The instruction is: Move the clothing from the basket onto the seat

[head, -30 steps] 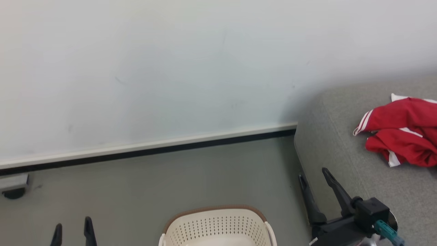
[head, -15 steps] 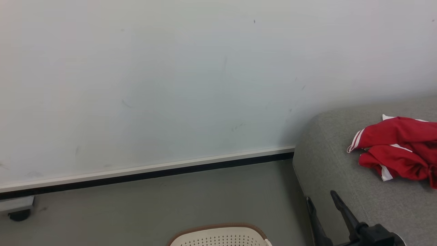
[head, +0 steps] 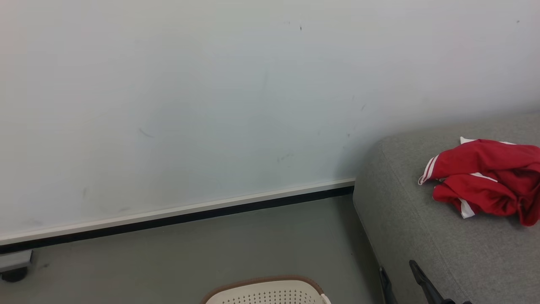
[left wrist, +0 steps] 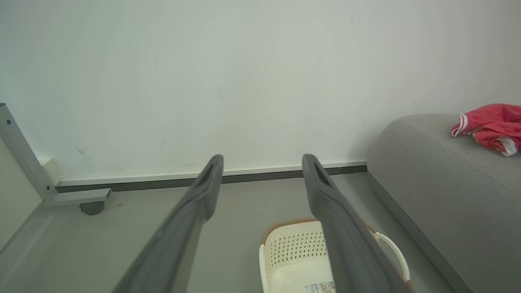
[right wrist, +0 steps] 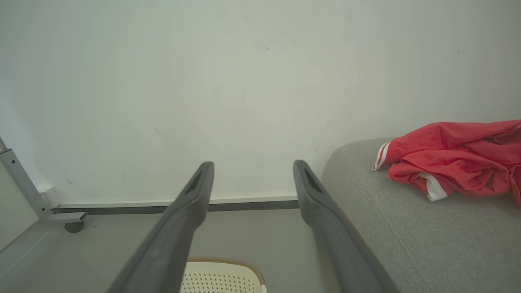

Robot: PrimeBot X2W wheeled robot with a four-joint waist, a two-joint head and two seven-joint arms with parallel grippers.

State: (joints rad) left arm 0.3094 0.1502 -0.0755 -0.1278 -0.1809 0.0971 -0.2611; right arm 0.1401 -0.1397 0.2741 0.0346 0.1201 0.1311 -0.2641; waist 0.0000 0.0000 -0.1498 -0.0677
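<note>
- My head camera has tilted up over the last second, so I now see more wall (head: 211,84) and less floor (head: 253,236).
- The seat (head: 422,245) has its rounded edge beside bare floor, which leaves room to back away.
- The basket (left wrist: 293,260) stands near that edge, and what I see inside is bare.
- The clothing (head: 481,181) lies crumpled on the seat, so I judge the job done.
- The left gripper (left wrist: 262,162) and right gripper (right wrist: 252,171) both have their jaws wide, holding nothing.
</note>
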